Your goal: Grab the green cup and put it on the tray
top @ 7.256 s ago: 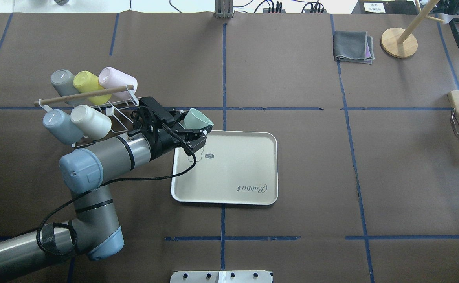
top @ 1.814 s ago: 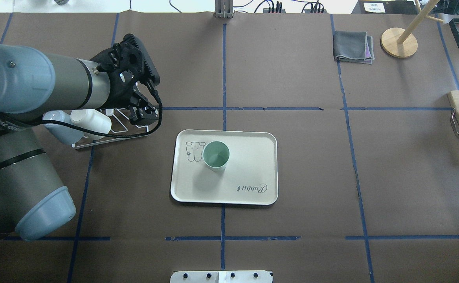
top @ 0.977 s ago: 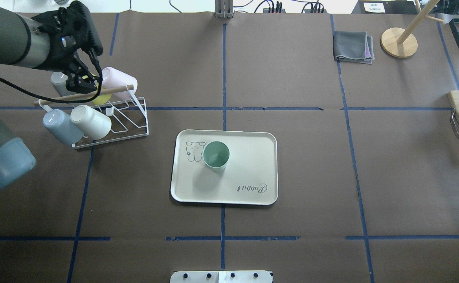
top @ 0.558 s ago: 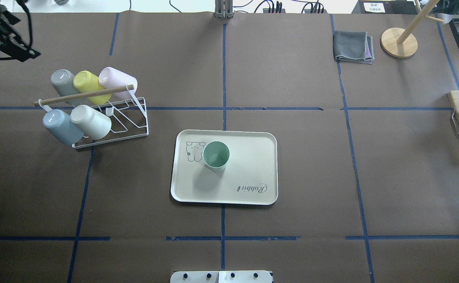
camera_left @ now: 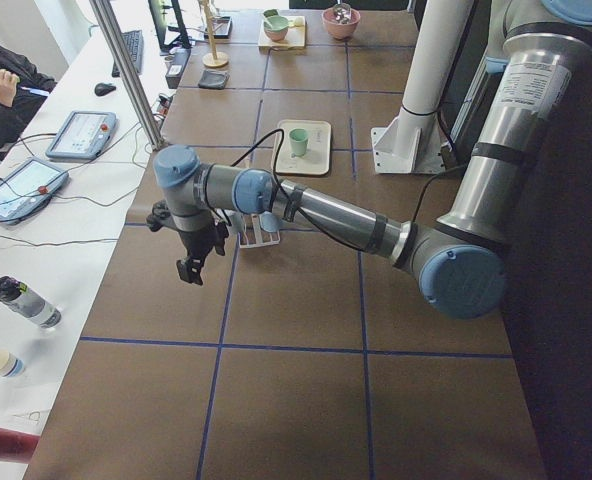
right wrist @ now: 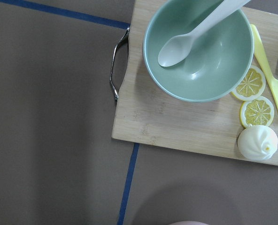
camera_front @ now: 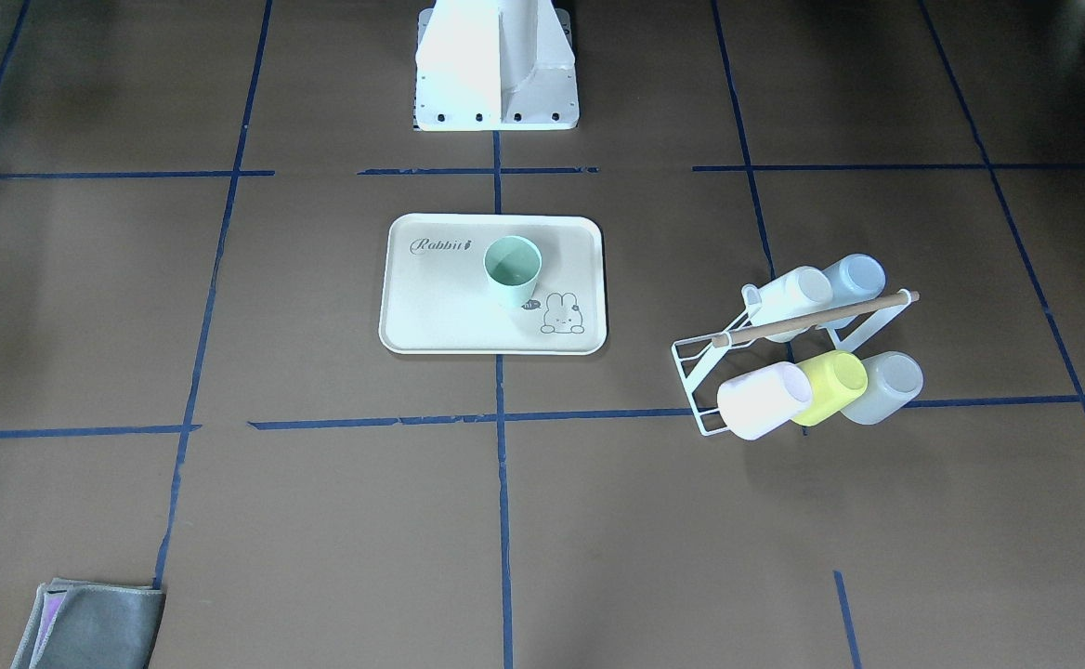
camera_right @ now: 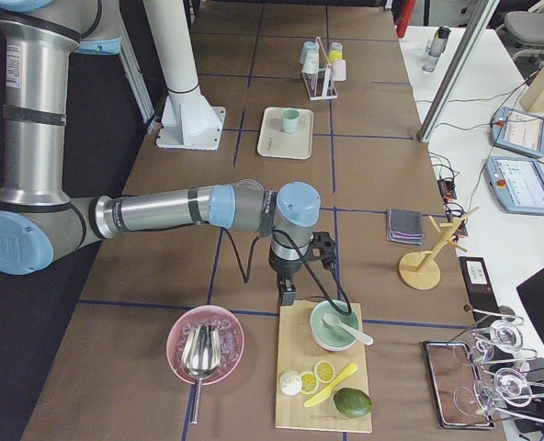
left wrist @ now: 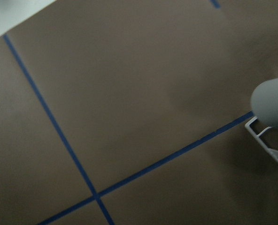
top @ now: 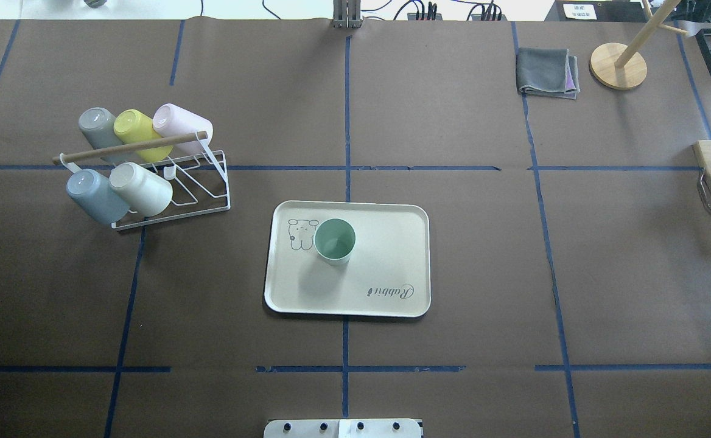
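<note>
The green cup (top: 335, 241) stands upright on the cream tray (top: 386, 267), beside the bunny drawing, with nothing touching it. It also shows in the front view as green cup (camera_front: 512, 269) on tray (camera_front: 440, 311). Neither gripper appears in the overhead or front views. My left gripper (camera_left: 188, 270) hangs over the table's left end, beyond the cup rack, far from the tray; it is open. My right gripper (camera_right: 288, 297) points down near a wooden board at the right end; whether it is open or shut I cannot tell.
A white wire rack (top: 173, 191) holding several cups stands left of the tray. A grey cloth (top: 547, 72) and a wooden stand (top: 618, 66) sit at the far right. The wooden board (right wrist: 176, 122) carries a green bowl (right wrist: 200, 51), spoon and lemon slices.
The left gripper held the green cup tilted over the tray's corner; the cup now stands free on the tray. The left arm swung away left and left the overhead view.
</note>
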{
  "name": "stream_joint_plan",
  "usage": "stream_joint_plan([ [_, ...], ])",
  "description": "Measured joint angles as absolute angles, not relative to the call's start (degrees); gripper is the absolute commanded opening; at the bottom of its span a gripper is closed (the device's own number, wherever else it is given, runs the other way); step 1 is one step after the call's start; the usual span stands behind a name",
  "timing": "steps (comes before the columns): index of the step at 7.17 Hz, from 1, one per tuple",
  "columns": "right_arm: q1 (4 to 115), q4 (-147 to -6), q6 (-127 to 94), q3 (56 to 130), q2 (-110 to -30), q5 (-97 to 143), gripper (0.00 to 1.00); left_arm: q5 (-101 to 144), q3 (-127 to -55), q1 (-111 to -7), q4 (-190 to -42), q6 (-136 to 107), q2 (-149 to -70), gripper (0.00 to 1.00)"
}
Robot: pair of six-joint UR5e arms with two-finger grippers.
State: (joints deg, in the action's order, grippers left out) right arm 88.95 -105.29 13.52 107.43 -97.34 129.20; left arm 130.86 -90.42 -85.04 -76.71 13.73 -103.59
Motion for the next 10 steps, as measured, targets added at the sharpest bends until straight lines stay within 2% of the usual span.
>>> stream_joint_plan([
  [4,88.95,-105.29,13.65,107.47,-97.33,129.2,1.0,131.14,-89.29,-87.73,-78.17,14.39,-92.84,1.0],
  [6,88.95,-105.29,13.54,107.63,-97.35,129.2,1.0,131.85,-92.82,-88.4,-78.37,14.09,-89.28,1.0],
  [10,88.95,-105.37,12.67,107.75,-97.38,129.2,1.0,136.76,-96.04,-88.46,-78.38,13.88,-86.05,1.0],
])
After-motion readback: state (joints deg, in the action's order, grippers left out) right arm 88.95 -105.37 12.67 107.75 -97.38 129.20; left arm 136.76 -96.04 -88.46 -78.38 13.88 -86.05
